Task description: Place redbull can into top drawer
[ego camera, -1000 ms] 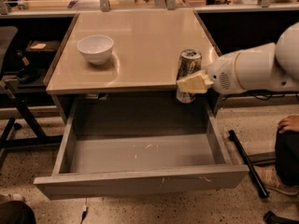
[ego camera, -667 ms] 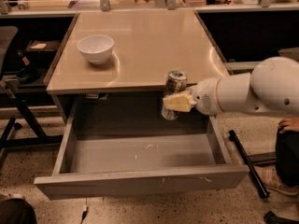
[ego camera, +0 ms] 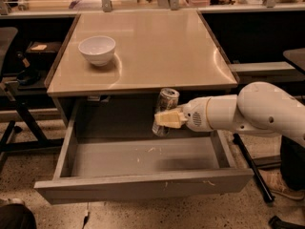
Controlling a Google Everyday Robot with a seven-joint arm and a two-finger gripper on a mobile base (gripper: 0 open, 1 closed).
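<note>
The gripper [ego camera: 165,119] hangs over the open drawer [ego camera: 143,187], just below the table [ego camera: 157,46] edge, its arm [ego camera: 248,111] reaching in from the right. Its fingers are pinched on the can [ego camera: 167,100], which sits between them, tilted with its top leaning slightly right. The can's tab end pokes up above the fingers and its base shows below them, clear of the drawer floor. The drawer floor lies beneath the gripper, the front panel nearer the camera. The bowl [ego camera: 97,49] stands on the table, well up and left of the gripper.
</note>
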